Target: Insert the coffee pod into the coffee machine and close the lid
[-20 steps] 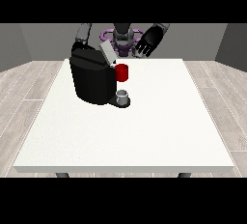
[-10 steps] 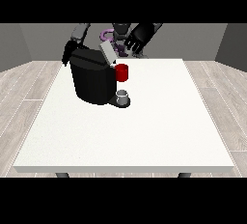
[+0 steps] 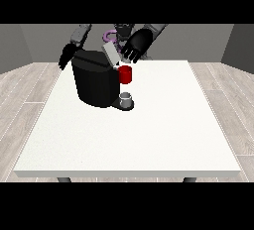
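Item: coffee machine (image 3: 94, 83), black, table (image 3: 149, 135) at 11 o'clock; lid (image 3: 111, 54) raised. Hand at the view's right (image 3: 136, 45): fingers holding the pod, beside the lid. Other hand (image 3: 66, 55): open, by the machine's rear corner. Pod above the red holder. Risk: an off-centre push could shift the machine. No legible markings.

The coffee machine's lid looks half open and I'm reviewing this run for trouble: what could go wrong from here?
1. The lid stands tilted up, with the hand at the view's right just beside it; a push from the side might skew it instead of closing it.
2. The hand at the view's left hangs by the coffee machine at its rear corner; it may nudge the body and shift the small cup on the base.
3. The pod is not yet seated, so the lid could jam.
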Controlling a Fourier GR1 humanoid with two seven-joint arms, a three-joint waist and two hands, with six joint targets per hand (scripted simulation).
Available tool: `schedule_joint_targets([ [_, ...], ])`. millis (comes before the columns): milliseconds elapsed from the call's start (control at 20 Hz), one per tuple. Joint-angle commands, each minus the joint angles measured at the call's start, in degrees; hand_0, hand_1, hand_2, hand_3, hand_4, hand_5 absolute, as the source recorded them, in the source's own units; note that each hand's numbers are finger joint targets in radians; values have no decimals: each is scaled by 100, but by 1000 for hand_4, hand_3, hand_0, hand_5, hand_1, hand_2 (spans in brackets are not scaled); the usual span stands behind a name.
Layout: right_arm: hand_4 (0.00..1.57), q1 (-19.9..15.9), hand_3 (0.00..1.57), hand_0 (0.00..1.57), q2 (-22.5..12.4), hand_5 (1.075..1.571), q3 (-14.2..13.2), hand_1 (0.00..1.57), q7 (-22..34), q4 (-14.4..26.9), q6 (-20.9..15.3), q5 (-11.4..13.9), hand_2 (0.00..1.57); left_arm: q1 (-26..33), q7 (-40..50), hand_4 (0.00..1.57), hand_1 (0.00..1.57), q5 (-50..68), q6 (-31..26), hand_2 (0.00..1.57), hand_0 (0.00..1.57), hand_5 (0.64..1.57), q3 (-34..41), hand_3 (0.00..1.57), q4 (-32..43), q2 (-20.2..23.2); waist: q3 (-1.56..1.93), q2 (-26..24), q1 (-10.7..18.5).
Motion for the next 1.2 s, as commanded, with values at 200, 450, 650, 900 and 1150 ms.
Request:
schedule_joint_targets([
  [200,0,-119,0,0,-118,1571,-108,0,6,100,-95,85,0,-173,-151,472,1186,-68,13,1256,1186,1571,-62,1227,107,-35,0,291,22],
  [450,153,-265,0,0,-37,1571,-120,0,239,-58,-153,25,0,-112,-320,425,1251,-124,57,1290,1251,1571,-70,1217,269,38,-1,330,0],
  [650,36,-173,0,0,-248,1571,-342,0,-140,146,78,-184,0,-70,-252,441,1187,-109,69,1230,1187,1571,-63,1196,254,-62,0,382,45],
  [900,0,-36,0,0,-60,1571,-159,0,-127,184,-113,9,0,-74,-281,421,1166,-184,256,1233,1166,1571,-124,1193,225,-202,0,282,53],
  [1150,0,15,0,0,-97,1571,-136,0,-145,-41,129,-159,0,-239,-366,389,1231,-163,89,1267,1231,1571,61,1211,430,274,-1,326,-194],
])
